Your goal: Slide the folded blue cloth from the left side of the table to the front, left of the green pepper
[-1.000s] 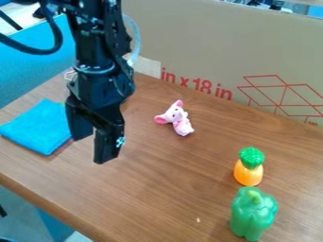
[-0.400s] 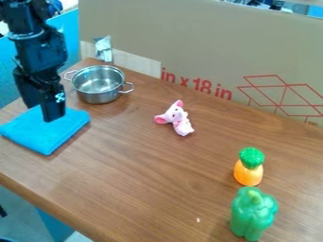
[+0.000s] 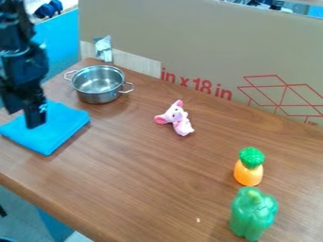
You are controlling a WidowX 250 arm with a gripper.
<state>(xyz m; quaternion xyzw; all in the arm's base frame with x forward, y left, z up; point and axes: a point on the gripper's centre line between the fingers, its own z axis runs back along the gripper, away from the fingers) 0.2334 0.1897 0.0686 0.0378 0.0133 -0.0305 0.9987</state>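
— In the camera view, where's the gripper?
— At nine o'clock, hanging in front of the blue cloth. I can't tell whether they touch.
— Open or closed?
— Open, its two fingers apart.
— And the cloth?
— Folded flat on the wooden tabletop, out at nine o'clock.
— What's around it?
— A steel pot with two handles, near it, between one and two o'clock from the cloth. A silvery packet stands beyond the pot, at twelve.
— Further off?
— A pink toy mouse at three o'clock from the cloth, and well apart at four, a green pepper. An orange toy pineapple with a green top is at twelve from the pepper.
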